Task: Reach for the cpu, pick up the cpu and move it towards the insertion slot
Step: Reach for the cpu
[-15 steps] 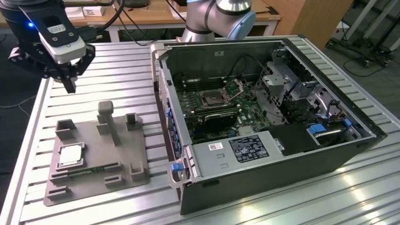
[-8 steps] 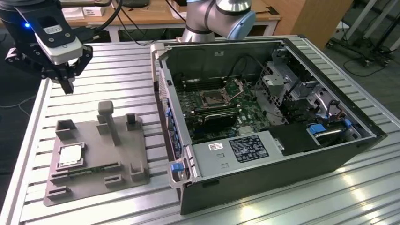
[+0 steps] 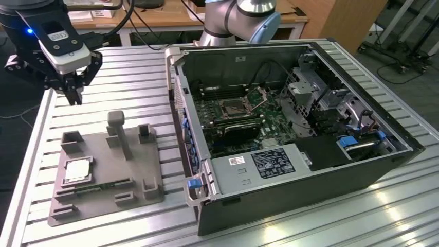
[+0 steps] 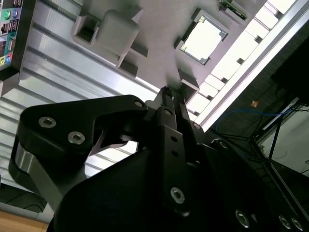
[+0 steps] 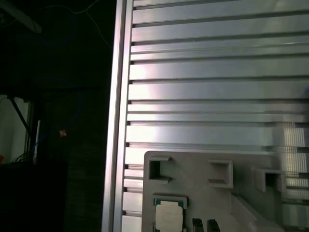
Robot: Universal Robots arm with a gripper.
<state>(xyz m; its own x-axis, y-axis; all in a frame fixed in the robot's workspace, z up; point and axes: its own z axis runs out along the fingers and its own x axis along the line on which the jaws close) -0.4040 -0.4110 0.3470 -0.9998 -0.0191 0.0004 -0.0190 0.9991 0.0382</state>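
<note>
Cpu (image 3: pixel 77 170): square, no long axis; lies flat, metal top upward, in a recess of the grey fixture (image 3: pixel 99 152), edges parallel to its sides.
Gripper (image 3: pixel 74 96): fingers pinched together, empty, hovering well apart from the cpu.
Insertion slot (image 3: pixel 237 107): inside the open computer case (image 3: pixel 309 200).

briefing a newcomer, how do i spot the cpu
On the exterior view's left of the open computer case, a grey plastic fixture sits on the slatted table. The cpu lies flat in its square recess: silvery with a pale rim, unlike the long green memory stick beside it.
</note>
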